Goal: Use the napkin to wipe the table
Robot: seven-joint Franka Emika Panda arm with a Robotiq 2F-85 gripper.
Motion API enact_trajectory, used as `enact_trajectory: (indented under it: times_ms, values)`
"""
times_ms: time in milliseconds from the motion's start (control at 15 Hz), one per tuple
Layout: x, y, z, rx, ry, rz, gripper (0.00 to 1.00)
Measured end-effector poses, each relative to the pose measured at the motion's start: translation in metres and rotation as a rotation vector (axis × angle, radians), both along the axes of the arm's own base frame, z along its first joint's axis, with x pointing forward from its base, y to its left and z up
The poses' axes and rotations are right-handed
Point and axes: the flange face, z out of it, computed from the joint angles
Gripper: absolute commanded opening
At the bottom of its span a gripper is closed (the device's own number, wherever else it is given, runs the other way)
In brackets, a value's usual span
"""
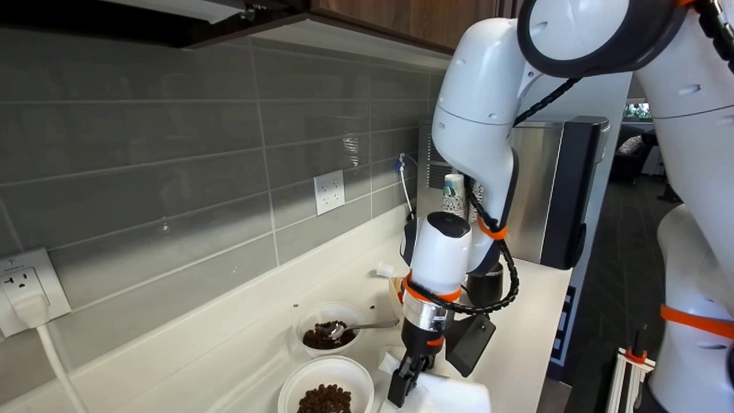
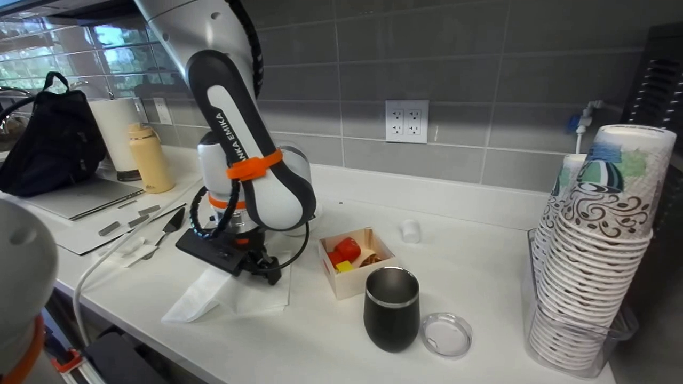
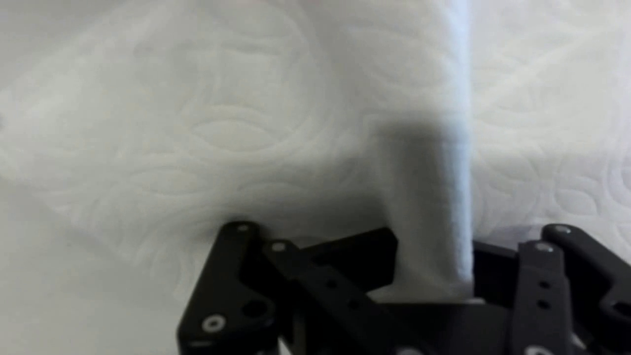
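Through the wrist view I have my end effector (image 3: 434,261) low over the napkin (image 3: 236,143), its black fingers (image 3: 369,256) clamped on an upright fold of it — the white napkin fills the gap between them. It carries an embossed pattern and spreads to both sides; past its edge on the left I see bare surface (image 3: 69,305).

In an exterior view I find the napkin right of the near white bowl (image 1: 327,370), curling up off the surface just beside my fingers. That bowl holds dark brown balls (image 1: 324,397); the far bowl (image 1: 321,312) holds more, and a spoon (image 1: 373,325) rests in it, handle to the right. A grey tiled wall (image 1: 143,137) runs along the left.

In an exterior view the napkin lies left of a wooden box (image 2: 349,286), rumpled on the left and flatter below my end effector. The box holds red pieces (image 2: 348,249) and a yellow piece (image 2: 344,266). Near and right of it a black tumbler (image 2: 392,322) stands upright — a clear lid (image 2: 447,335) lies just beside it on the right. A small white cylinder (image 2: 411,231) sits farther back; on the right, paper cups (image 2: 589,277) stand stacked in a clear holder (image 2: 619,329). On the left I have a yellow bottle (image 2: 151,165) and a dark backpack (image 2: 58,144).
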Motion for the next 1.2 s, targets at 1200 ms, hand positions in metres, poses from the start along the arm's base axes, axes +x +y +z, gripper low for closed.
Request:
enact_trajectory:
  times_ms: [1200]
  values:
    - [0.009,0.023,0.002,-0.022,-0.046,0.132,0.00]
